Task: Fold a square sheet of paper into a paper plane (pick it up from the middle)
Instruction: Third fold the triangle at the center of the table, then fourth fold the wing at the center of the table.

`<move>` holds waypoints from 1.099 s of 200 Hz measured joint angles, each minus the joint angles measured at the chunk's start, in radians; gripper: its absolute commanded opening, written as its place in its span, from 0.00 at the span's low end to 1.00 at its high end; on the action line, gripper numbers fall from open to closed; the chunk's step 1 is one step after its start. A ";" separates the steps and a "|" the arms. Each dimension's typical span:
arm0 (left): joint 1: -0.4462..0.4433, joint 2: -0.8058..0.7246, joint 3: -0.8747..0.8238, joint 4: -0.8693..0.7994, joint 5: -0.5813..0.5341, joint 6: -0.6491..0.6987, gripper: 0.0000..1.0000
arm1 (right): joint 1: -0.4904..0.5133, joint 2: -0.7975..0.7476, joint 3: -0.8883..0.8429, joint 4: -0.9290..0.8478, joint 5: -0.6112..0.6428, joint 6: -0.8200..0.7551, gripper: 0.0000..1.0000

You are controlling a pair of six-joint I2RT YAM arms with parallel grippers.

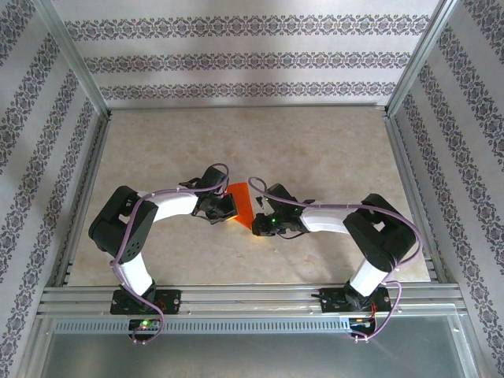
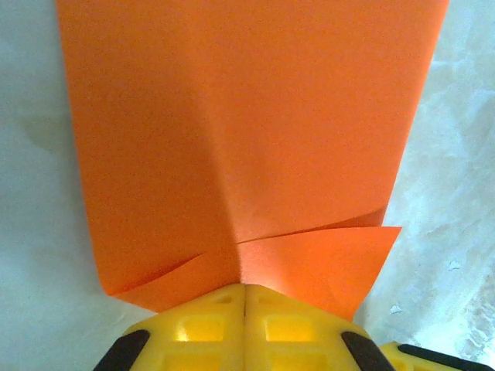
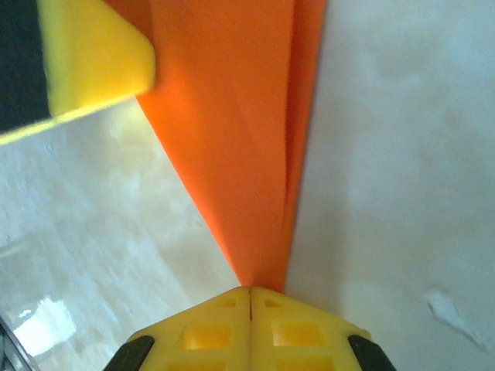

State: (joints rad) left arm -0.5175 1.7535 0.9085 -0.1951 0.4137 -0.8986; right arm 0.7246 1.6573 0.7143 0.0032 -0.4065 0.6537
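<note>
Lab robot test cell.
Aluminium frame (image 1: 79,67) and patterned panels (image 1: 252,59) are enclosing the table (image 1: 315,150); rails (image 1: 252,296) are carrying the left arm (image 1: 130,236) and right arm (image 1: 386,236).

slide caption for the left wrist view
Left gripper shut on a partly folded orange-red paper sheet over the pale table

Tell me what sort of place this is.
Most likely a lab robot test cell: a marble-look tabletop boxed in by aluminium frame posts and patterned wall panels, with the left arm and right arm bolted to a rail at its near edge.
</note>
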 measured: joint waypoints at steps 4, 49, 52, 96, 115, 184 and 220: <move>0.000 0.000 0.001 -0.001 0.000 0.000 0.06 | -0.001 -0.010 -0.006 -0.008 -0.001 -0.002 0.04; 0.000 -0.003 0.018 -0.017 0.003 0.003 0.17 | -0.019 -0.119 -0.025 -0.043 0.023 -0.008 0.17; 0.000 -0.006 0.020 -0.018 0.003 0.005 0.19 | -0.021 -0.126 -0.025 -0.038 0.026 -0.004 0.18; 0.010 -0.142 0.023 -0.017 -0.005 -0.001 0.36 | -0.041 -0.119 0.036 0.005 0.055 -0.007 0.20; 0.038 -0.216 -0.015 -0.002 -0.016 -0.010 0.40 | -0.042 -0.072 0.090 0.020 0.053 -0.010 0.20; 0.094 -0.250 -0.164 0.020 -0.025 -0.071 0.41 | -0.041 -0.011 0.129 0.055 0.034 -0.018 0.17; 0.094 -0.222 -0.164 0.046 -0.020 -0.081 0.41 | -0.033 -0.059 0.103 0.086 0.061 -0.033 0.21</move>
State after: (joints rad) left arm -0.4232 1.5314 0.7444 -0.1493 0.3935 -0.9794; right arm 0.6918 1.5982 0.8177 0.0895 -0.3458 0.6205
